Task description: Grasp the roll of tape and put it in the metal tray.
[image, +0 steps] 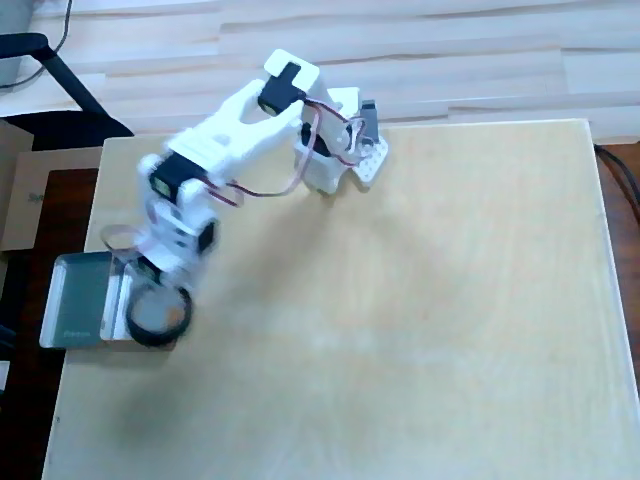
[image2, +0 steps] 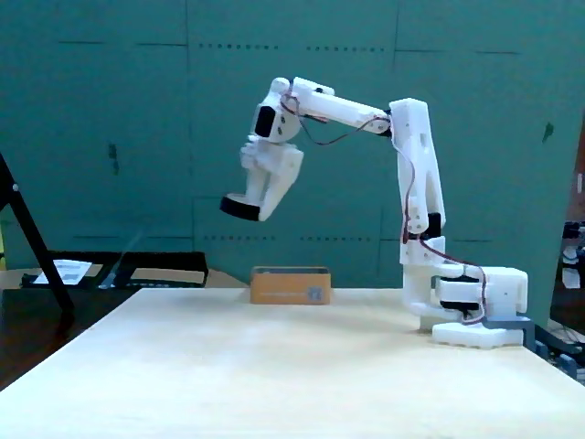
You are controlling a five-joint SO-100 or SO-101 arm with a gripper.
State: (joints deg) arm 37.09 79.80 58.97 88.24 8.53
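While the white arm [image2: 347,110] reaches out high above the surface [image: 400,330], the gripper [image2: 259,203] is closed on the roll of tape [image2: 239,208], one finger passing through the ring's open centre, and carries it tilted in the air. Seen from overhead, the tape [image: 158,316] hangs just off the gripper's tip, over the nearer compartment of the metal tray [image: 75,305], which sits below the gripper at the surface's left edge. That view is blurred around the arm.

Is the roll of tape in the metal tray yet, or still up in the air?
In the air. The claw holds the roll of tape high above the table; overhead it hangs over the metal tray.
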